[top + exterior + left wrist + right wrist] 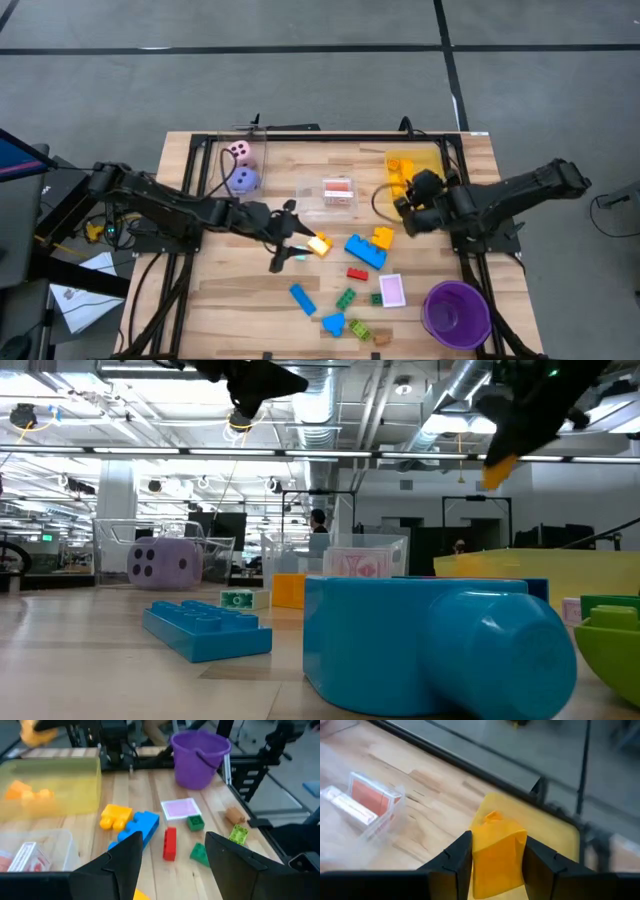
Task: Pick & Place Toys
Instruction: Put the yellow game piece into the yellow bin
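1 orange brick (497,851) is clamped in the right hand (496,856) above the yellow bin (413,165); early release could bounce it onto the tabletop (230,300). Left hand (170,857) hangs half-open, empty, over scattered bricks.

dice (241,165): 2 | bins (338,193): 3 | purple cup (456,312): 1 | pink card (392,290): 1
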Available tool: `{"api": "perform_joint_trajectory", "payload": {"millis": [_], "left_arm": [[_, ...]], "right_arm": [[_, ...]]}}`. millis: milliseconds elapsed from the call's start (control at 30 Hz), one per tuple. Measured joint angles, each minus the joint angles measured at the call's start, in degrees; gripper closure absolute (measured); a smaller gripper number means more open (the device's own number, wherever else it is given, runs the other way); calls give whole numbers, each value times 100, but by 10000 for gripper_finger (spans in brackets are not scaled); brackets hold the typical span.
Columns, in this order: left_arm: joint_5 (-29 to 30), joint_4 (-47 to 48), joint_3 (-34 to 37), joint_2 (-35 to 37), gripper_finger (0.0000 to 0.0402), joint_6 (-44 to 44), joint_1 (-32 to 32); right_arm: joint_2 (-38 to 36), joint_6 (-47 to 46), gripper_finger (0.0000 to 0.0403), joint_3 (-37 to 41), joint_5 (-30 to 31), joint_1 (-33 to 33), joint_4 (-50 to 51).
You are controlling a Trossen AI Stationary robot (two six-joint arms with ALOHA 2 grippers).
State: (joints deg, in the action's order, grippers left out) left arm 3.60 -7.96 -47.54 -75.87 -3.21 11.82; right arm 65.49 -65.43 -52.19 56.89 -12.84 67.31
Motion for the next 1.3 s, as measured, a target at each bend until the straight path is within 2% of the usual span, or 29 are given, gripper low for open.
{"api": "perform_joint_trajectory", "payload": {"millis": [167,267,467,633,933,1133,1300], "left_arm": [[9,-469,312,237,188,-20,-96],[11,-611,374,279,188,-26,-130],[9,-610,377,280,195,-48,-128],[9,-634,379,280,206,-51,-128],[15,-757,381,280,218,-71,-128],[36,-804,381,280,218,-72,-128],[37,-813,381,280,220,-72,-128]], "right_arm": [[-218,1211,274,580,-610,1003,-1859],[-210,1902,274,764,-1013,1663,-2593],[-137,2539,274,970,-1464,2613,-3106],[-87,3109,274,1278,-2073,3180,-4039],[140,3436,273,1721,-2280,3476,-4482],[137,3554,270,1705,-2386,3566,-4778],[408,3639,269,1708,-2470,3713,-4867]]}}
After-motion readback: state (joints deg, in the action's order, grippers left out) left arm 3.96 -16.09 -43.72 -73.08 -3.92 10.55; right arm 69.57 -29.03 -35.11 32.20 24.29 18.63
